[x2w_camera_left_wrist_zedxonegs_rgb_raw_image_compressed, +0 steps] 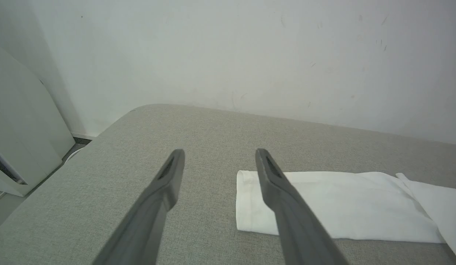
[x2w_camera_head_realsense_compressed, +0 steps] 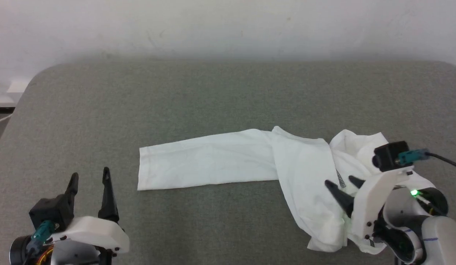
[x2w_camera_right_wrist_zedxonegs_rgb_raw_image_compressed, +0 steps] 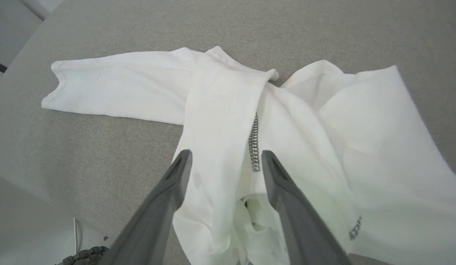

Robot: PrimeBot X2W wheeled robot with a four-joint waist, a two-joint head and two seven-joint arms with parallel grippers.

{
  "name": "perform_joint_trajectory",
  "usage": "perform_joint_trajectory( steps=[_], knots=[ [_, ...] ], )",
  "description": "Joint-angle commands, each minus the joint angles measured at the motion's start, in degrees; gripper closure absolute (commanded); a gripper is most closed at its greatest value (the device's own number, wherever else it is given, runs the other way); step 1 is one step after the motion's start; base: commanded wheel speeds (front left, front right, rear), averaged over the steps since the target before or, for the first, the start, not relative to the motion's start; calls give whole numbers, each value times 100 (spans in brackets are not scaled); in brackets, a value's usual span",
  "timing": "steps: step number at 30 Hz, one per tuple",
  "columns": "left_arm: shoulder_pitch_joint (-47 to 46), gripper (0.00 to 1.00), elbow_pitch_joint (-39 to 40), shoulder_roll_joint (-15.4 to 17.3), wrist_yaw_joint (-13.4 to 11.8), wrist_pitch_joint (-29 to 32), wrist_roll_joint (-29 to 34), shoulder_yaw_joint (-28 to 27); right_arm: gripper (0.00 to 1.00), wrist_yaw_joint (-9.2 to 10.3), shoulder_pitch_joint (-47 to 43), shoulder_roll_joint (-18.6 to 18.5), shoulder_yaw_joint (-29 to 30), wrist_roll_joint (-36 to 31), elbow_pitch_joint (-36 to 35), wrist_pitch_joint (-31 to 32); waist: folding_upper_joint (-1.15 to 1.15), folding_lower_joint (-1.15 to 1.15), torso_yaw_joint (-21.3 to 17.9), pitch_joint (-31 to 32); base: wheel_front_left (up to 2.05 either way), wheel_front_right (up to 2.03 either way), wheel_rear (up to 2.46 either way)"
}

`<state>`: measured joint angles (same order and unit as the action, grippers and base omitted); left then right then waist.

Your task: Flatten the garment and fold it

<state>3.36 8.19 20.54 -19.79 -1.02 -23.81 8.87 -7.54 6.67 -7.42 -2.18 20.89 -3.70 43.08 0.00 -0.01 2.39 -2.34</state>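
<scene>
The white garment (x2w_camera_head_realsense_compressed: 301, 165) lies crumpled on the grey table (x2w_camera_head_realsense_compressed: 213, 95). One sleeve (x2w_camera_head_realsense_compressed: 198, 162) stretches flat to the left, while the body is bunched at the right near the front edge. A dark zigzag seam (x2w_camera_right_wrist_zedxonegs_rgb_raw_image_compressed: 254, 141) shows among the folds. My right gripper (x2w_camera_head_realsense_compressed: 343, 186) hovers open just above the bunched cloth, fingers (x2w_camera_right_wrist_zedxonegs_rgb_raw_image_compressed: 169, 191) apart with fabric under them but not pinched. Low at the left, my left gripper (x2w_camera_head_realsense_compressed: 89, 180) is open over bare table. In the left wrist view the sleeve cuff (x2w_camera_left_wrist_zedxonegs_rgb_raw_image_compressed: 250, 200) shows partly behind that gripper's right finger.
A pale wall (x2w_camera_head_realsense_compressed: 228, 25) runs behind the table. The table's rounded left corner (x2w_camera_head_realsense_compressed: 32, 81) drops to the floor, where a white panel (x2w_camera_left_wrist_zedxonegs_rgb_raw_image_compressed: 18, 129) stands. A cable (x2w_camera_right_wrist_zedxonegs_rgb_raw_image_compressed: 80, 254) lies below the front edge. Bare table spreads left of and behind the garment.
</scene>
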Motion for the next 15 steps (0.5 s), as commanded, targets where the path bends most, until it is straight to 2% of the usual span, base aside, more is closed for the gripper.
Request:
perform_joint_trajectory(
  steps=[1, 5, 6, 8, 12, 15],
  knots=[
    [-69, 0, -8, 15, -3, -2, -20, 16, 0, 5, 119, -43, -81, 87, 112, 54, 0, 1, 65, -42, 0, 0, 0],
    [-120, 0, -43, -16, 7, -22, -28, 60, 0, 5, 220, -99, -243, 216, 566, 238, 0, 1, 159, -112, 0, 0, 0],
    [-128, 0, -51, -21, 7, -28, -31, 66, 8, 5, 241, -78, -267, 251, 654, 262, 0, 1, 169, -124, 0, 0, 0],
    [-138, 0, -69, -29, 8, -42, -36, 75, 100, 5, 300, -43, -329, 288, 765, 212, 0, 1, 187, -147, 0, 0, 0],
    [-157, 0, -88, -34, -3, -67, -49, 70, 100, 5, 488, 124, -409, 290, 836, -129, 0, 1, 180, -197, 0, 0, 0],
    [-184, 0, -98, -19, 8, -72, -49, 80, 100, 5, 776, 285, -445, 173, 823, -776, 0, 1, 163, -228, 0, 0, 0]
  ],
)
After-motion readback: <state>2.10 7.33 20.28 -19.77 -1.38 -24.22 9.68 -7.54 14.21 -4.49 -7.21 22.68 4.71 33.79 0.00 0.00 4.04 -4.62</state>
